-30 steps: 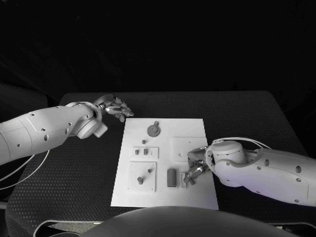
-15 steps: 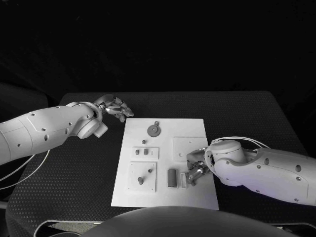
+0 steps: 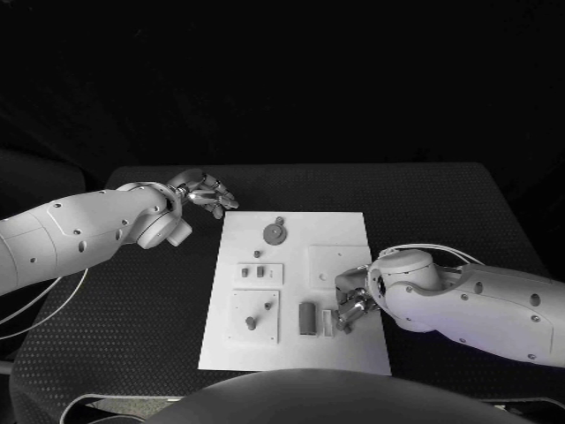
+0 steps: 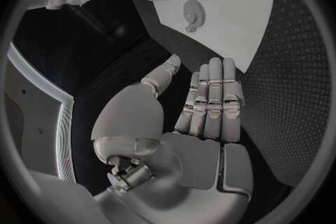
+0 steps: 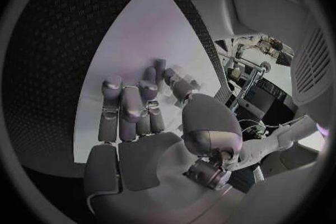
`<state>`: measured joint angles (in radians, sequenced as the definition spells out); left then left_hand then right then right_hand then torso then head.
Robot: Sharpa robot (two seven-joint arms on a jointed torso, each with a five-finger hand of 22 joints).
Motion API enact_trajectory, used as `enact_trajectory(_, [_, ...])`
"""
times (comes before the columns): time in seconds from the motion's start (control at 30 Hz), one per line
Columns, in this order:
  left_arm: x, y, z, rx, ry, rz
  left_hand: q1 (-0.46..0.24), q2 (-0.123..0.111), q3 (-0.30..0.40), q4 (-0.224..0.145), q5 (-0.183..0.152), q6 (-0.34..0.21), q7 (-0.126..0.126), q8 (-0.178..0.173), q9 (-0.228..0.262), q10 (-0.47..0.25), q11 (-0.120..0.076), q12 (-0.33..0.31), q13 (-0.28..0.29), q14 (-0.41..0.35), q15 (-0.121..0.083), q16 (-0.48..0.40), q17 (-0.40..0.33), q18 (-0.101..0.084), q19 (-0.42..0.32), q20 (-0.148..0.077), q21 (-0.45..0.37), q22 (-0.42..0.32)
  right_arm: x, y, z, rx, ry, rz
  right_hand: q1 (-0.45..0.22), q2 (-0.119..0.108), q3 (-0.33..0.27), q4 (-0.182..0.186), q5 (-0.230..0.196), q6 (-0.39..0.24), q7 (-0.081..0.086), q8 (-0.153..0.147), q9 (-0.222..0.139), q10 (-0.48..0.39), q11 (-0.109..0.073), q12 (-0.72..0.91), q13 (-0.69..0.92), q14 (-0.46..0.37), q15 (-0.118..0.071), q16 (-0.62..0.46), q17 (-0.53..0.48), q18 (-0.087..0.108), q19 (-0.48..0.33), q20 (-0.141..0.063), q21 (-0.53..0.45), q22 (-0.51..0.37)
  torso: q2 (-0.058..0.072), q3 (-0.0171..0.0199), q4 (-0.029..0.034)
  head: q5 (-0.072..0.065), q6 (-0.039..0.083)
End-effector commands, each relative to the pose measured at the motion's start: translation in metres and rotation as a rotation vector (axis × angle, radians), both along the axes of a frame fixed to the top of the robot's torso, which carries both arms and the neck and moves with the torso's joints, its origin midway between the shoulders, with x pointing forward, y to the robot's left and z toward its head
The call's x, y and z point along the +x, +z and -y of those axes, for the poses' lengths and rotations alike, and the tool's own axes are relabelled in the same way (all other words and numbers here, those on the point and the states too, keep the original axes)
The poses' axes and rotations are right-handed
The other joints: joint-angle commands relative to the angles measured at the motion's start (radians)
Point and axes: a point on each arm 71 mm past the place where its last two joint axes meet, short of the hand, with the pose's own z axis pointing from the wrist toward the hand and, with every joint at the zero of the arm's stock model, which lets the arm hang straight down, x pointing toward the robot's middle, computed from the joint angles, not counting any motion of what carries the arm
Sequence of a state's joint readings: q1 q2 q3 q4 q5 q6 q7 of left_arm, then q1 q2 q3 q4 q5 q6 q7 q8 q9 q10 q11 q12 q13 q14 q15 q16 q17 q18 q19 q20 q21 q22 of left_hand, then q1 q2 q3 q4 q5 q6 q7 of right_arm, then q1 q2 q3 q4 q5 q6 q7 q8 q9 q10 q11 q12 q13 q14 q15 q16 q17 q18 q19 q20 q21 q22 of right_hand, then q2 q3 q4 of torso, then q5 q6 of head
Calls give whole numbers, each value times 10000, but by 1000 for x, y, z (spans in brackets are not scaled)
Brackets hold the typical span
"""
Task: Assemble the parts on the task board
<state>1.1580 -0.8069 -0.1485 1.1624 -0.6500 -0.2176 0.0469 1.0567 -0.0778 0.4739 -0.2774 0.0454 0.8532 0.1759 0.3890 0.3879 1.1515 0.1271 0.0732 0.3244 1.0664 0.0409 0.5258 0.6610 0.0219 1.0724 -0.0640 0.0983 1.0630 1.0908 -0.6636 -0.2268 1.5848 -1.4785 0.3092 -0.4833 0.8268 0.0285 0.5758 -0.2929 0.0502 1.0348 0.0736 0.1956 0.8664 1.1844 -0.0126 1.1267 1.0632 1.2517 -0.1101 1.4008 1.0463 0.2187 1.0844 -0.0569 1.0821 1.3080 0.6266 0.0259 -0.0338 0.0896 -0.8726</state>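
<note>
The white task board (image 3: 340, 234) lies in the middle of the table. On it sit a round gear (image 3: 274, 233), small grey parts (image 3: 251, 272), two pegs on a raised plate (image 3: 252, 323) and a dark block (image 3: 308, 318). My right hand (image 3: 350, 305) is low over the board's near right part, fingertips down beside a pale narrow part (image 3: 327, 320). The right wrist view has that hand (image 5: 136, 109) with fingers bent onto the board (image 5: 140, 39); whether it pinches anything is hidden. My left hand (image 3: 204, 193) hovers off the far left corner, fingers straight (image 4: 210, 101), holding nothing. The gear (image 4: 192, 11) lies to its right.
Black textured table (image 3: 130, 300) surrounds the board, with bare room on both sides. A thin cable (image 3: 28, 309) loops off the table's left edge. A square plate (image 3: 335, 263) lies just beyond my right hand.
My right hand's fingers have shifted slightly beside the pale narrow part. The left hand has stayed where it was.
</note>
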Motion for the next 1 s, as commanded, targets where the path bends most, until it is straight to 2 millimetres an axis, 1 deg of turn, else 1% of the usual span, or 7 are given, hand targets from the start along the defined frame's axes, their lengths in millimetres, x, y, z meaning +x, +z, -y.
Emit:
enact_trajectory(0.03, [0, 0, 2, -27, -154, -28, -94, -4, 22, 38, 45, -90, -3, -18, 5, -87, -11, -14, -12, 51, 5, -59, 11, 173, 6, 68, -62, 10, -7, -18, 16, -1254, 38, -414, 17, -140, 6, 6, -20, -299, 263, -63, -764, -14, 23, -26, 7, -97, -14, -9, -21, 431, -45, 43, 53, 106, 0, -3, 0, 5, 0])
enact_trajectory(0.23, [0, 0, 3, -32, -168, -26, -99, -3, 23, 41, 46, -91, -2, -18, 5, -87, -11, -14, -12, 52, 5, -63, 16, 172, 7, 68, -63, 12, -6, -17, 13, -1454, 255, -165, -116, -228, -70, 42, -20, -305, 269, -47, -771, -25, 29, -40, 1, -94, -6, -14, -16, 431, -38, 70, 35, 84, 0, -4, 6, -23, 0])
enact_trajectory(0.47, [0, 0, 2, -15, -156, -28, -100, 0, 25, 42, 46, -90, -3, -17, 6, -87, -11, -14, -12, 54, 5, -67, 22, 173, 8, 68, -64, 13, -6, -19, 18, -858, -376, -675, 397, 453, 407, -6, -18, -180, 213, 48, -758, 29, -23, -24, -1, 2, -38, 44, 84, 431, -20, 35, 50, 83, -1, -7, 8, -32, 0])
enact_trajectory(0.7, [0, 0, 2, -14, -166, -46, -99, -2, 27, 40, 46, -90, -3, -17, 6, -87, -11, -13, -11, 55, 5, -71, 27, 174, 8, 67, -65, 15, -6, -19, 25, -131, -1287, -1216, 473, 547, 621, -10, -18, -2, 151, 155, -749, 92, -83, -18, -10, 99, -72, 94, 165, 431, 13, 54, 104, 104, -1, -3, 4, -29, 0])
enact_trajectory(0.73, [0, 0, 2, -11, -162, -45, -99, -2, 27, 40, 46, -91, -3, -17, 6, -87, -11, -13, -11, 56, 4, -71, 28, 174, 8, 67, -65, 15, -6, -19, 26, -47, -1425, -1265, 535, 527, 1124, 44, 2132, 24, 229, 163, -761, 84, -132, -34, -17, 87, -78, 96, 168, 345, -44, 67, 83, 99, -1, -3, 5, -30, 0])
enact_trajectory(0.77, [0, 0, 2, -8, -161, -47, -99, -2, 28, 40, 46, -91, -3, -17, 6, -87, -12, -13, -11, 56, 4, -72, 28, 174, 8, 67, -65, 15, -6, -19, 28, 34, -1577, -1328, 302, 622, 1122, -6, 2499, 65, 171, 178, -797, 133, -71, -25, -23, 134, -52, 102, 165, 388, 42, 102, 145, 112, 0, -3, 5, -33, 0])
enact_trajectory(1.0, [-1, 0, 2, -6, -166, -52, -96, -4, 31, 37, 46, -90, -4, -17, 6, -87, -12, -13, -11, 58, 4, -78, 36, 174, 8, 66, -67, 18, -3, -17, 41, 784, -2705, -1615, 231, 659, 1219, -10, 2529, 118, 146, 206, -836, 159, -87, -26, -28, 175, -56, 103, 174, 431, 71, 126, 174, 119, -1, -1, -6, -21, 0])
